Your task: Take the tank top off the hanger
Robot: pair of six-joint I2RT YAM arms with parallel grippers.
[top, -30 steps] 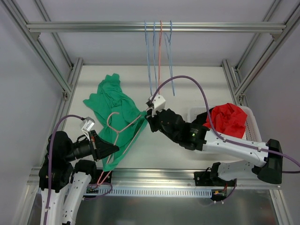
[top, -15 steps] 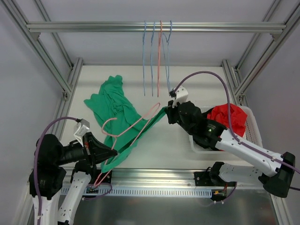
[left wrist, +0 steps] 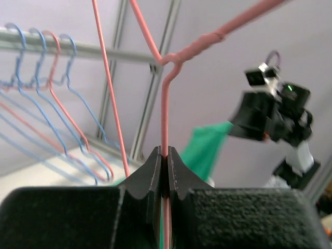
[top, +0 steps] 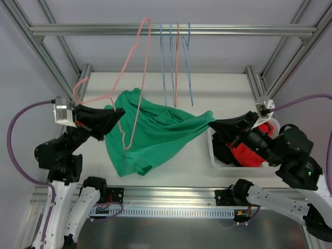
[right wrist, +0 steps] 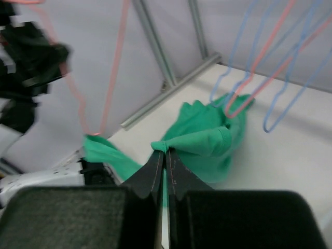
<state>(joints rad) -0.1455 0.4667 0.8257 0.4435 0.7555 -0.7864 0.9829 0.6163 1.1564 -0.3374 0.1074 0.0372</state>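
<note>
The left jaws clamp the pink wire hanger (left wrist: 165,114) held high, the right jaws pinch the green tank top (top: 155,132) stretched above the surface (top: 223,88) (seemingly snagged on the hanger's low corner), so pulling further apart looks next.

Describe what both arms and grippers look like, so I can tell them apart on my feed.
The left arm and right arm match: black joint housings on white links, each trailing a purple cable. The left gripper and right gripper are black, tapering to thin wedge fingers. Each wrist carries a small pale camera block. A red light glows on the right arm.
</note>
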